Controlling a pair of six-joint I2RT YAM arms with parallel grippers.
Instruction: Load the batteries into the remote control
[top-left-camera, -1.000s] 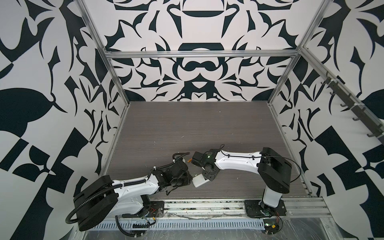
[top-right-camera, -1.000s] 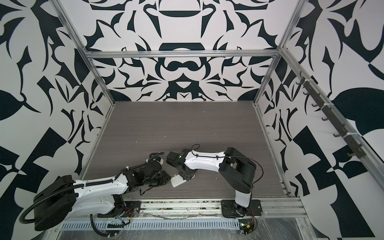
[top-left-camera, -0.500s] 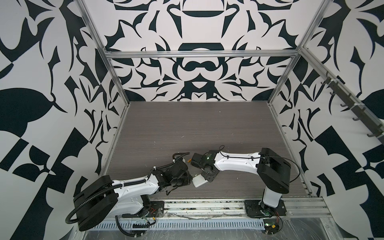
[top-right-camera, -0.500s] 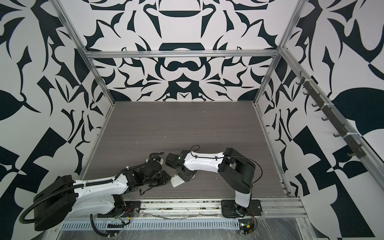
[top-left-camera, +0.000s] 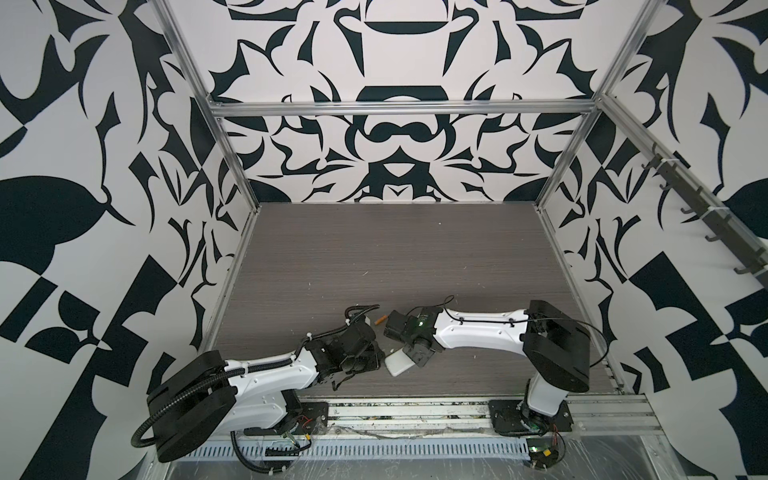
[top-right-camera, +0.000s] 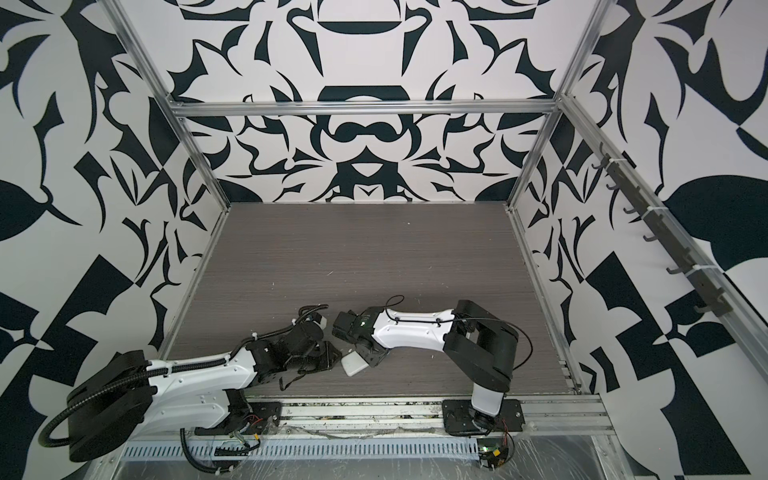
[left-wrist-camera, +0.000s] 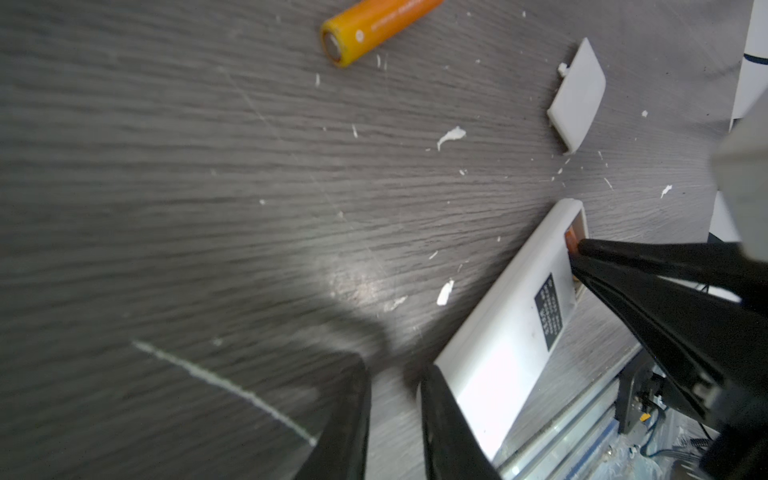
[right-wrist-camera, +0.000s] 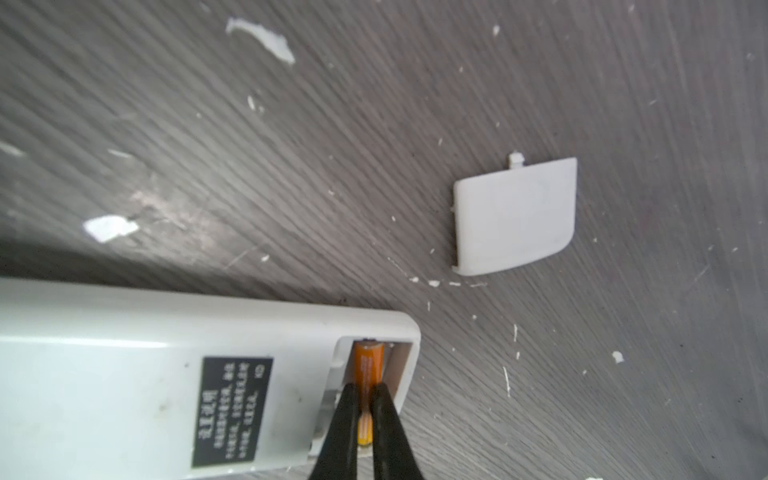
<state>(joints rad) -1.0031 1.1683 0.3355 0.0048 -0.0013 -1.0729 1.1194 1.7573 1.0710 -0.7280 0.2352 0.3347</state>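
Observation:
The remote control (right-wrist-camera: 124, 374) lies back up near the table's front edge, showing in both top views (top-left-camera: 397, 363) (top-right-camera: 353, 365). Its battery bay is uncovered. One orange battery (right-wrist-camera: 368, 361) lies in the bay. My right gripper (right-wrist-camera: 363, 388) is shut, its tips resting on top of that battery with a sliver of orange showing between them. A second battery (left-wrist-camera: 374, 29) lies loose on the table (top-left-camera: 380, 320). My left gripper (left-wrist-camera: 395, 370) stands slightly open with nothing between its fingers, and one finger (left-wrist-camera: 440, 415) is against the remote's (left-wrist-camera: 498, 345) other end.
The white battery cover (right-wrist-camera: 515, 216) lies on the table a short way beyond the remote's open end, also in the left wrist view (left-wrist-camera: 577, 95). White paint flecks dot the dark wood table (top-left-camera: 415, 257). The metal rail (top-left-camera: 415, 409) runs close in front of the remote.
My right gripper's fingers have drawn together over the battery in the bay. The left arm and the remote have stayed where they were.

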